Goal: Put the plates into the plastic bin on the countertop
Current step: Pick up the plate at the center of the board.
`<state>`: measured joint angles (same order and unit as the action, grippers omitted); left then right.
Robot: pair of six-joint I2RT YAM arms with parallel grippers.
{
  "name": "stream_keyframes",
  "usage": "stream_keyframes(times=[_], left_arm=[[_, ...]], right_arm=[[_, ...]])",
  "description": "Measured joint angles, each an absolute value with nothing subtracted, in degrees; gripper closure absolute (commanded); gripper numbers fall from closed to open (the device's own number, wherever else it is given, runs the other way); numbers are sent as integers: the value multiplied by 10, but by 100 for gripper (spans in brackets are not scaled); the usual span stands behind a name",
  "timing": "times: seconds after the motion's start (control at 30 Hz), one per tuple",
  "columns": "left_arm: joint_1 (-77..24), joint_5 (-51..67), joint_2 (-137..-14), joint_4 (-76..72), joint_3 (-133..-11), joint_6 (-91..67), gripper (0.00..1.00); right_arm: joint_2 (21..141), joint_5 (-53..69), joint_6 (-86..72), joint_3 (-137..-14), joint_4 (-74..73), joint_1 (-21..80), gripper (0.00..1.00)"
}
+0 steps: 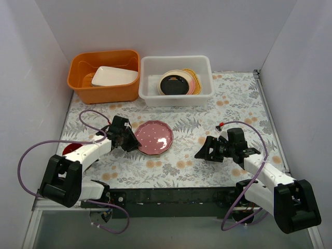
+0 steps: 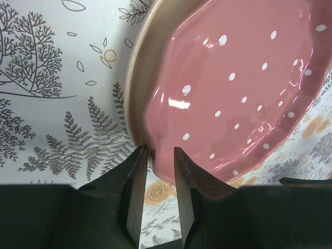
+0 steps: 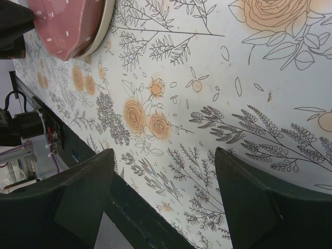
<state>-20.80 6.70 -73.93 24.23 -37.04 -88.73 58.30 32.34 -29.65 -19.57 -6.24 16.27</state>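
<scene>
- The plastic bin (image 1: 176,96) stands at the far side of the counter (image 1: 233,104) and already holds a stack topped by a small black plate (image 1: 174,84), so most of the job looks done
- The pink dotted plate (image 1: 154,137) lies on top of a beige plate on the near side of the bin, well apart from it; both are still outside
- The left claw (image 1: 130,141) comes at that plate from the side away from the bin, low and pointing steeply down, because a flat plate offers only its raised rim to pinch
- Its fingers (image 2: 136,171) straddle the rim, one outside and one on the pink face, drawn in close; whether they already press on it cannot be told
- The right claw (image 1: 203,150) hovers over bare counter on the near side of the bin, jaws wide apart and holding nothing, probably kept out of the way
- Just left of the bin an orange tub (image 1: 104,92) holds a white dish (image 1: 114,76), neither part of the job
</scene>
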Motion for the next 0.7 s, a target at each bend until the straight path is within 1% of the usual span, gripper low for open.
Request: stream_keyframes(times=[0.4, 0.43, 0.47, 0.5, 0.53, 0.7], left_arm=[[-208, 67, -791, 222, -380, -883, 81], [-208, 67, -793, 221, -381, -883, 83], [-208, 67, -794, 220, -382, -882, 90], [-208, 67, -795, 218, -382, -883, 93], [-208, 67, -796, 217, -382, -883, 100], [-208, 67, -801, 205, -384, -883, 100]], right_arm=[[583, 323, -296, -196, -62, 163, 15], [583, 323, -296, -196, -62, 163, 15], [583, 323, -296, -196, -62, 163, 15], [583, 323, -296, -196, -62, 163, 15], [583, 323, -296, -196, -62, 163, 15], [583, 323, -296, -196, -62, 163, 15]])
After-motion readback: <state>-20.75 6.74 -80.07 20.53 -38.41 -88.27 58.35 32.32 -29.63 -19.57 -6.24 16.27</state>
